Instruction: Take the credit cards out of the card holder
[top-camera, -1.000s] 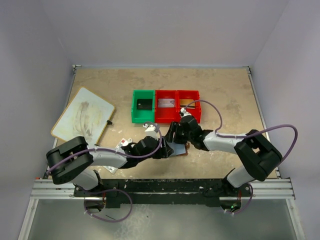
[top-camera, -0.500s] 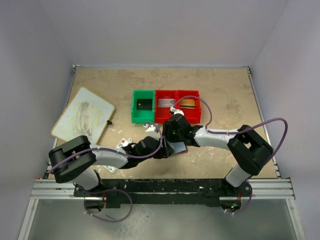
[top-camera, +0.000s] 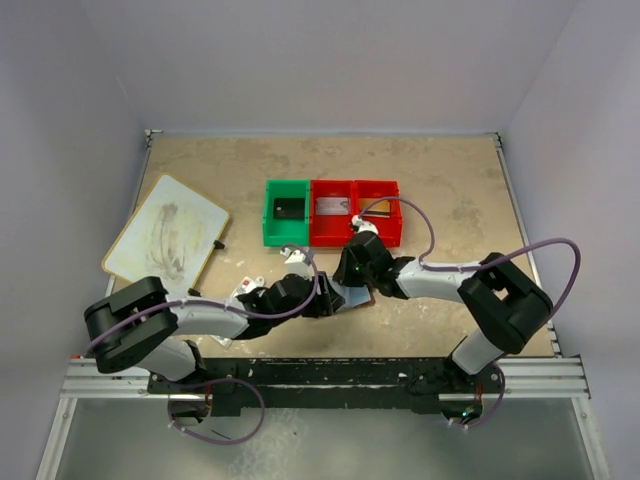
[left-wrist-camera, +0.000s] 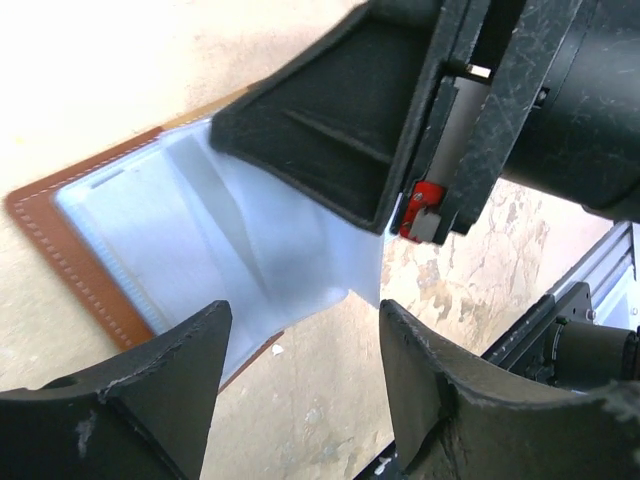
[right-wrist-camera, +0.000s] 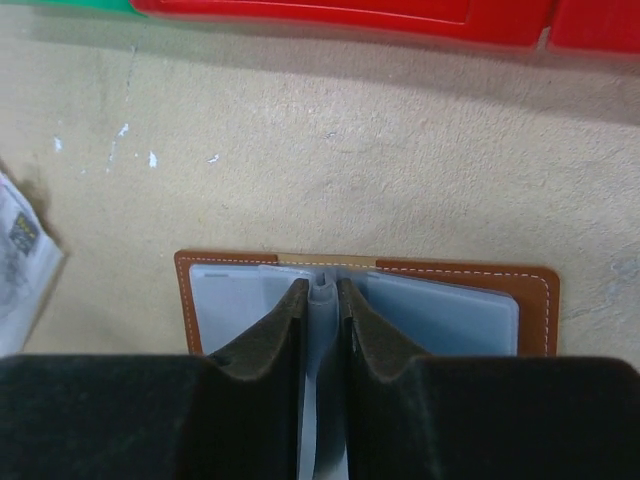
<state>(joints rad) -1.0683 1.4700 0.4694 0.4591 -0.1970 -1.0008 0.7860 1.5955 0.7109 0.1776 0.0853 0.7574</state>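
The brown leather card holder (right-wrist-camera: 440, 312) is lying open on the worktop (right-wrist-camera: 400, 180), pale bluish clear pockets facing up, one middle leaf standing raised.

Both arms reach low and inward, and their wrists meet at the middle. The left pincer (left-wrist-camera: 300, 318) faces the right one with its fingers spread wide apart. The right pincer (right-wrist-camera: 321, 310) tilts downward, fingers drawn almost together, seemingly nipping a thin leaf of the card holder (right-wrist-camera: 440, 312). From above, the two heads nearly touch.
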